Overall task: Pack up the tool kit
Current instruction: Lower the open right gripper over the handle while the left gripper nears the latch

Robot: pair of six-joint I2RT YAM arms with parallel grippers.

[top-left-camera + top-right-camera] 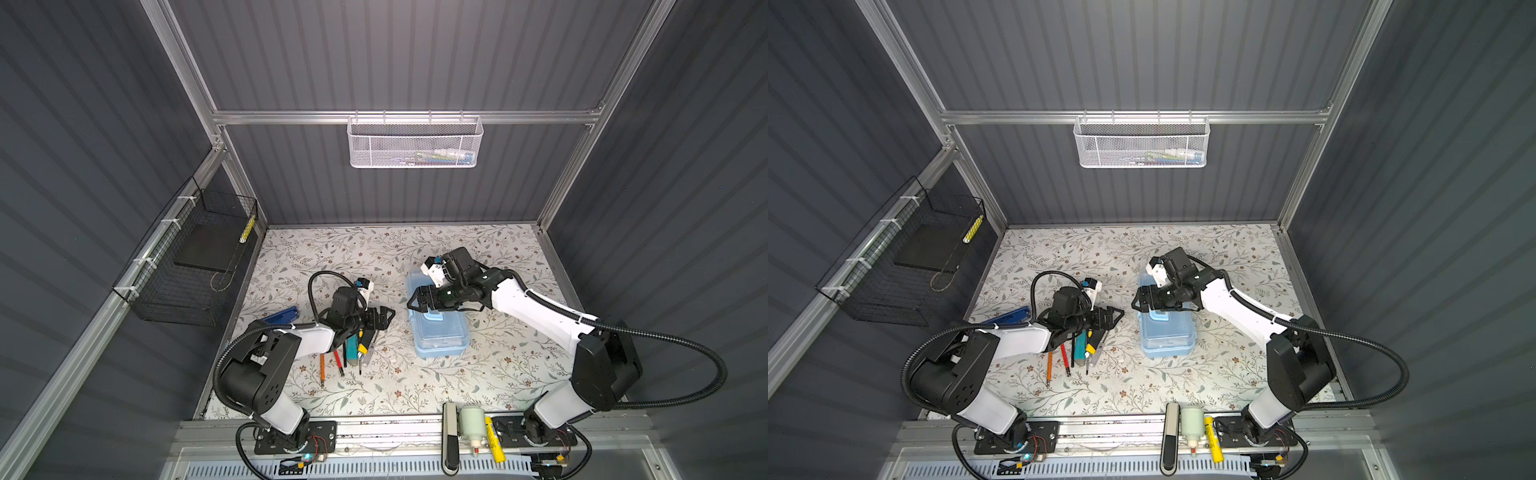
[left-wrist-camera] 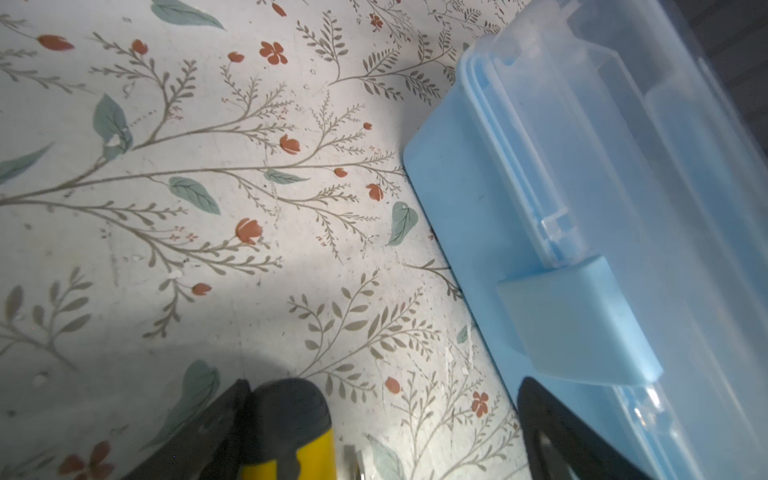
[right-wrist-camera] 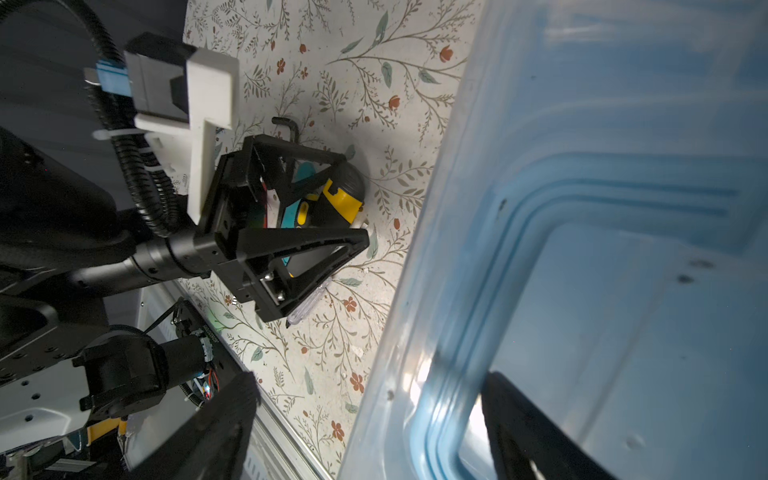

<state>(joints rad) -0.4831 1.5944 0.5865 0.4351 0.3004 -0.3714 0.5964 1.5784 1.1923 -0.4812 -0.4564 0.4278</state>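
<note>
The tool kit (image 1: 441,332) (image 1: 1167,336), a light-blue case with a see-through lid, lies on the flowered mat right of centre. Its blue clasp (image 2: 577,324) sits on the long side facing the left arm. My right gripper (image 1: 417,303) (image 1: 1140,301) (image 3: 374,432) hangs open over that long edge, one finger above the lid (image 3: 602,291) and the other out over the mat. My left gripper (image 1: 388,318) (image 1: 1117,318) (image 2: 386,449) is open and empty, a short way left of the case, above a yellow-and-black tool handle (image 2: 291,428).
Loose tools lie under the left wrist: an orange screwdriver (image 1: 322,370), a red one (image 1: 338,363), a teal tool (image 1: 352,347) and a blue item (image 1: 282,316). A white mesh basket (image 1: 415,141) hangs at the back and a black wire basket (image 1: 195,266) on the left wall. A pale bottle (image 1: 471,424) and a yellow marker (image 1: 496,440) rest on the front rail.
</note>
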